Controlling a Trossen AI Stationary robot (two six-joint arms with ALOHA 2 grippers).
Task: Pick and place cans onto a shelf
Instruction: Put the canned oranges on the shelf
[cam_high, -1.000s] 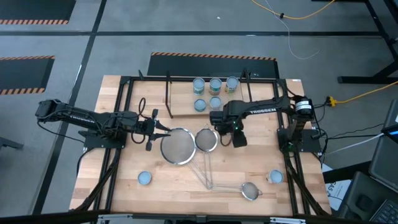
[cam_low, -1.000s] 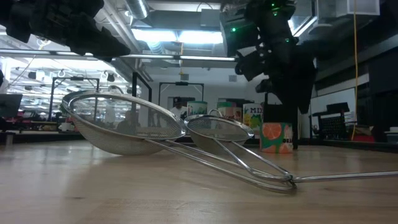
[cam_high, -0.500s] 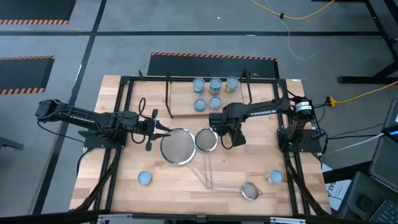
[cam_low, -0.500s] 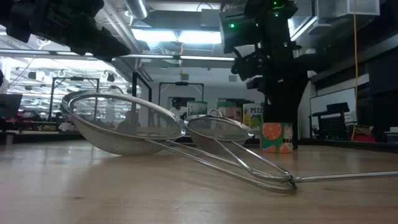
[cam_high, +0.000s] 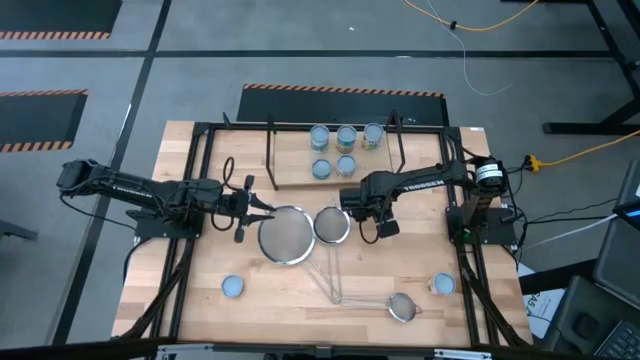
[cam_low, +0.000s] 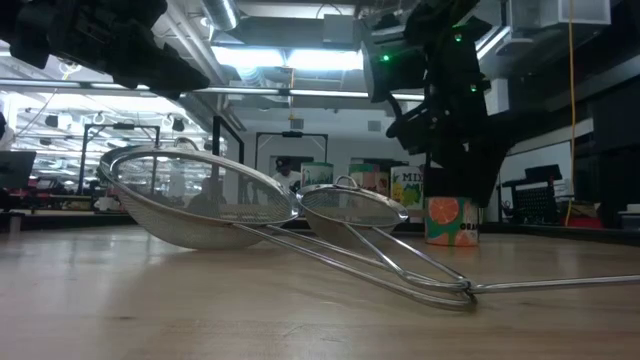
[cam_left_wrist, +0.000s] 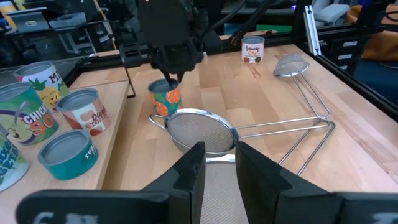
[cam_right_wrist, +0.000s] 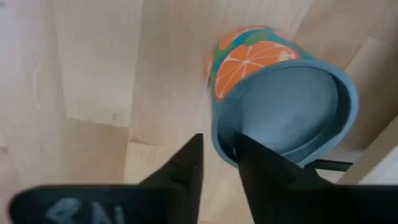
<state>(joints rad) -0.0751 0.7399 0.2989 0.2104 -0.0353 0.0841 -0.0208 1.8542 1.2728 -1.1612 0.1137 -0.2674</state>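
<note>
High view first: the right gripper (cam_high: 366, 207) hangs near the table's middle, just beside the smaller round steel mesh strainer (cam_high: 331, 226) and in front of the low black-rod shelf with its light wooden board (cam_high: 290, 172). Five small tins with pale blue-grey tops (cam_high: 346, 137) already stand on that shelf. Two more tins lie well apart on the light wooden table (cam_high: 190, 310), one near the front left (cam_high: 232, 287) and one near the front right (cam_high: 444, 285). The left gripper (cam_high: 262, 207) waits beside the larger round mesh strainer (cam_high: 285, 238).

Low view: the right arm comes down over an orange-fruit-labelled tin (cam_low: 450, 221), which stands upright on the table behind the strainers' long handles.

Left wrist view: the left gripper's two dark fingers (cam_left_wrist: 189, 177) sit close together with only a narrow gap and nothing between them. Beyond them the right arm stands directly over the orange-labelled tin (cam_left_wrist: 165, 99), beside the smaller strainer (its fingertips are hidden there).

Right wrist view: the right gripper's fingers (cam_right_wrist: 186, 167) are drawn near each other with a slim gap, pinching nothing; the tin's blue-grey top (cam_right_wrist: 292, 112) lies right at the fingertips.
</note>
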